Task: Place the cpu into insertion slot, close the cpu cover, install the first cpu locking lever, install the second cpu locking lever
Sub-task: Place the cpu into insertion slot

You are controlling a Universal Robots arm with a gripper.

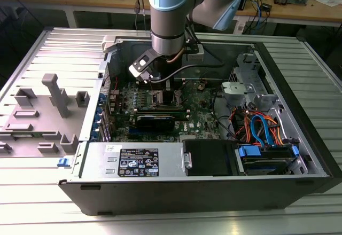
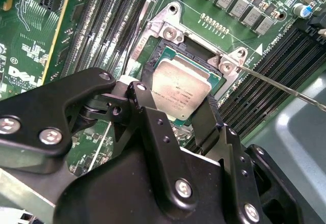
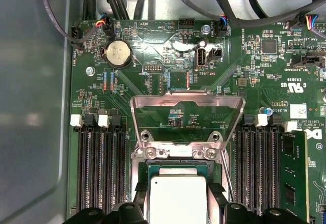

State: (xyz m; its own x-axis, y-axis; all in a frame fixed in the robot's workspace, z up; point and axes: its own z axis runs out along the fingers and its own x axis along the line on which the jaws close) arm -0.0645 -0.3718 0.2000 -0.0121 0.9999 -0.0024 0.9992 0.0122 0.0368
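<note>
The gripper (image 2: 178,104) has its jaws closed on the cpu (image 2: 181,84), one black finger (image 2: 145,114) against each of two opposite edges of the silvery chip. The cpu sits squarely over the insertion slot (image 2: 192,56), within its metal rim; whether it is fully seated or a shade above the contacts cannot be told. In the first wrist view the cpu (image 3: 177,203) lies between the two fingers (image 3: 141,193), and the cpu cover (image 3: 186,100) stands swung open just beyond the insertion slot (image 3: 175,167), hinged at that edge, with the green board showing through its square window. A thin locking lever (image 2: 275,84) runs out from one corner of the insertion slot, raised free of its catch. Long black memory slots (image 3: 97,168) flank the insertion slot on both sides. In the exterior view the gripper (image 1: 160,85) reaches down over the slot inside an open computer case (image 1: 160,195) lying on the ribbed metal desk (image 1: 160,223).
</note>
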